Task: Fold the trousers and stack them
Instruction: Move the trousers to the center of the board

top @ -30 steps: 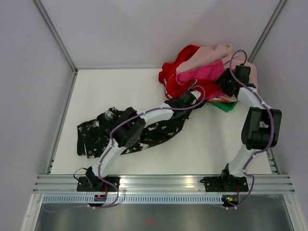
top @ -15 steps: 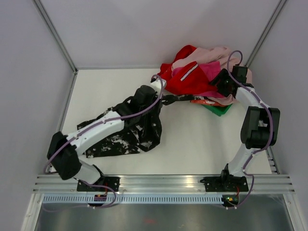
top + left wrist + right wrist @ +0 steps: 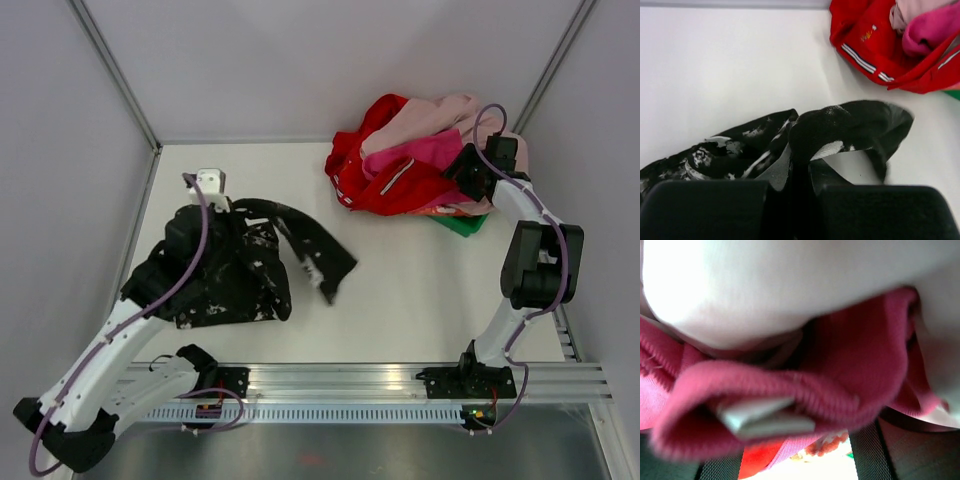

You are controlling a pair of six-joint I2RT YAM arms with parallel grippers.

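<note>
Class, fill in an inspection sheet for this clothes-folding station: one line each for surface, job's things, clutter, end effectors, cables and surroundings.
Surface: white table, bare between the two lots of clothing.
Job's things: black, white-blotched trousers bunched at the left, one leg trailing toward the middle; not folded.
Clutter: red garment, pink clothes and a green item heaped in the far right corner.
End effectors: left end effector shut on the trousers; right end effector open wide, pushed into the pink clothes.
Cables: purple cables run along both arms, a loop above the right wrist.
Surroundings: grey walls; metal rail at the near edge.
</note>
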